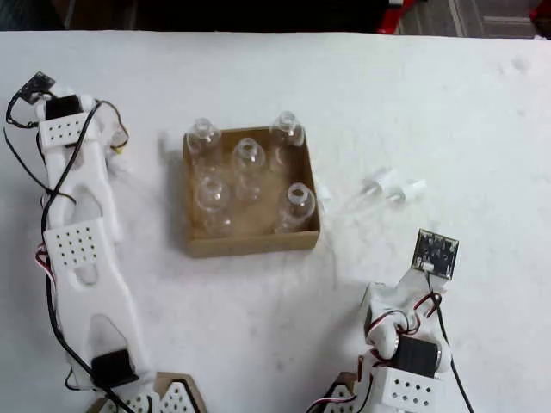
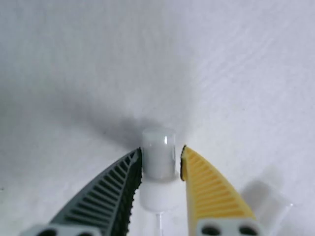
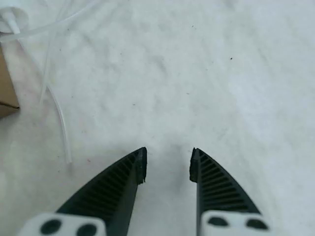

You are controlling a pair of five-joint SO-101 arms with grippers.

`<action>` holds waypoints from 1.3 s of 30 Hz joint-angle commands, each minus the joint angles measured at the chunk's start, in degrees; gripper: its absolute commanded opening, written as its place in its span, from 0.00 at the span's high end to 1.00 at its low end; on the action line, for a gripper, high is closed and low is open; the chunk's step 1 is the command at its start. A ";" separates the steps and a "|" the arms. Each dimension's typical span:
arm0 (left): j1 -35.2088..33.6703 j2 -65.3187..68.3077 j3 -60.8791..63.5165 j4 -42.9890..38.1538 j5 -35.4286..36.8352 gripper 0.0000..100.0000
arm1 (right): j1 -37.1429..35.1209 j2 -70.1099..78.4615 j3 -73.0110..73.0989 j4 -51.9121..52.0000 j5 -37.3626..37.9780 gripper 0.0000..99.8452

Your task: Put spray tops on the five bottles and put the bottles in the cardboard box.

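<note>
Five clear bottles without tops stand inside the cardboard box [image 1: 250,243] at mid-table, among them one [image 1: 249,157] in the centre and one [image 1: 299,205] at the near right corner. My left gripper [image 2: 160,158] is out at the table's far left [image 1: 110,142], shut on a white spray top [image 2: 158,156] held between its black and yellow fingers. A second spray top [image 2: 266,200] lies close beside it. Three more spray tops [image 1: 379,184] [image 1: 410,189] lie right of the box. My right gripper [image 3: 167,166] hangs open over bare table at the near right.
The box corner [image 3: 7,91] and a spray top with thin dip tubes [image 3: 55,101] lie ahead of my right gripper. The left arm [image 1: 79,245] stretches along the table's left side. The right arm's base [image 1: 405,344] sits at the near edge.
</note>
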 commanded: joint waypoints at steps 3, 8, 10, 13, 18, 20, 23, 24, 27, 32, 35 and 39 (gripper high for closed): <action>0.75 -0.57 -2.46 0.70 0.44 0.87 | 0.66 -0.22 0.53 0.48 -0.35 0.87; 0.75 1.27 -3.08 0.18 0.53 0.86 | 0.66 -0.22 0.53 0.48 -0.35 0.87; 0.66 2.51 -4.04 0.26 0.53 0.86 | 0.66 -0.22 0.53 0.48 -0.35 0.87; 0.57 3.47 -7.38 1.93 0.53 0.87 | 0.66 -0.22 0.53 0.48 -0.35 0.87; 0.75 3.74 -9.85 3.43 0.53 0.87 | 0.66 -0.22 0.53 0.48 -0.35 0.87; 0.75 3.74 -9.76 3.34 0.44 0.87 | 0.66 -0.22 0.53 0.48 -0.35 0.87; 0.75 3.74 -9.76 3.34 0.35 0.98 | 0.66 -0.22 0.53 0.48 -0.35 0.87; 0.75 3.74 -9.76 3.43 0.35 0.99 | 0.66 -0.22 0.53 0.48 -0.35 0.87; 0.75 3.65 -10.20 3.52 0.35 0.98 | 0.66 -0.22 0.53 0.48 -0.35 0.87; 0.84 2.15 -13.98 7.56 -2.99 0.98 | 0.66 -0.22 0.53 0.48 -0.35 0.87; 0.84 0.57 -21.36 13.54 -3.78 0.98 | 0.66 -0.22 0.53 0.48 -0.35 0.87; 0.84 -0.66 -32.35 18.02 -8.26 0.98 | 0.66 -0.22 0.53 0.48 -0.35 0.87</action>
